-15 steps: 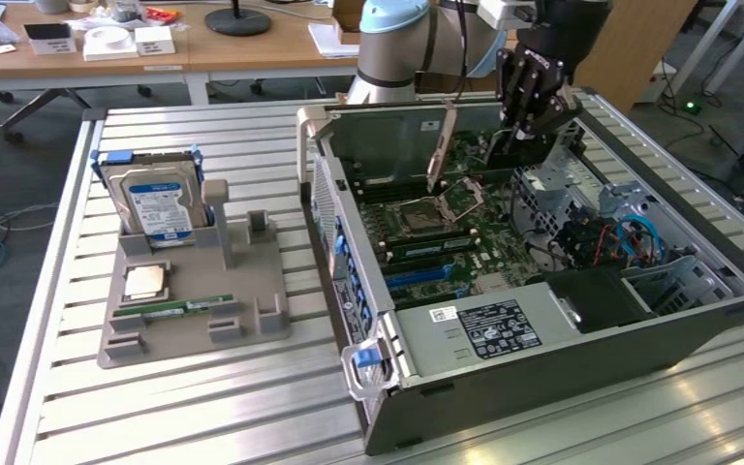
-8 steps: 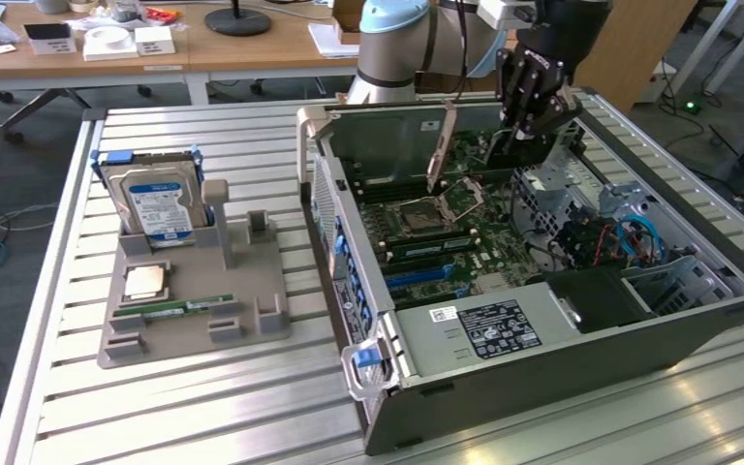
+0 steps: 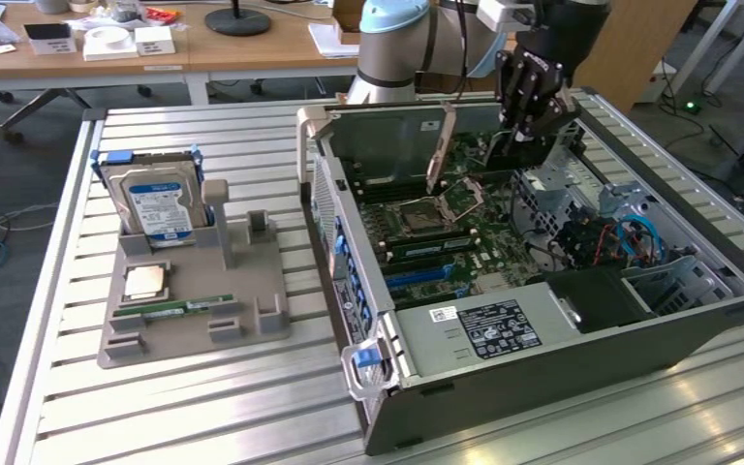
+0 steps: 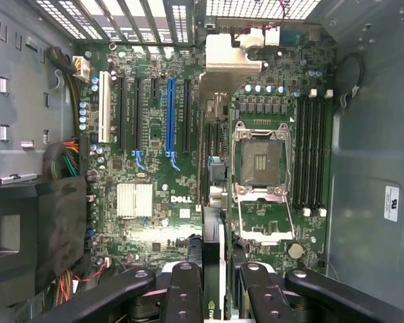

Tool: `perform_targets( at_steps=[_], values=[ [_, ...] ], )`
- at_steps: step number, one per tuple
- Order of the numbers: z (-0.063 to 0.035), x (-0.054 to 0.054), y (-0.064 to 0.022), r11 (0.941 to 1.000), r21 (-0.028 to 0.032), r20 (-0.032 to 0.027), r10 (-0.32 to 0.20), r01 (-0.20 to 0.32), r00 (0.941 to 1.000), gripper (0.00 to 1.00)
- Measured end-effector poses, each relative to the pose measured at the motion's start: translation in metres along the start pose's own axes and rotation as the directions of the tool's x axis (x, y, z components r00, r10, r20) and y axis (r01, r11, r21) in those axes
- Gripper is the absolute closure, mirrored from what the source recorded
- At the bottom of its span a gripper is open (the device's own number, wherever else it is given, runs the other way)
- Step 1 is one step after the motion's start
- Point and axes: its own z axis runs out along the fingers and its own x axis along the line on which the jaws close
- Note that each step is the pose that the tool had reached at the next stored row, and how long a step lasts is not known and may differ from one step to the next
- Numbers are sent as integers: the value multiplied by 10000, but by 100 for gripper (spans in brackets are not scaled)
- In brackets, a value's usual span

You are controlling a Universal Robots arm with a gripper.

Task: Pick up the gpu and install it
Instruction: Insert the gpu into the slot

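Note:
My gripper (image 4: 212,286) is shut on the gpu (image 4: 213,202), a thin dark card seen edge-on between the two black fingers (image 4: 182,296). The card's silver end bracket (image 4: 232,57) points toward the case's vented rear wall. The card hangs above the Dell motherboard (image 4: 155,202), over the strip between the blue expansion slot (image 4: 170,114) and the open CPU socket (image 4: 261,161). In the exterior view the gripper (image 3: 527,131) hangs inside the open computer case (image 3: 541,387), near its far end.
A grey holder tray (image 3: 191,329) on the exterior view's left carries a blue-labelled hard drive (image 3: 152,199), a CPU chip (image 3: 148,281) and a green RAM stick (image 3: 185,307). The power supply (image 3: 502,325) and cable bundles (image 3: 604,237) fill the case's near end.

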Motion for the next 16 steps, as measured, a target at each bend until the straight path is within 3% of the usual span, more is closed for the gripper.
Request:
perform_targets(
  at_steps=[16],
  values=[
    [26, 1, 0, 10000, 4, 0, 0, 0, 10000, 74]
  ],
)
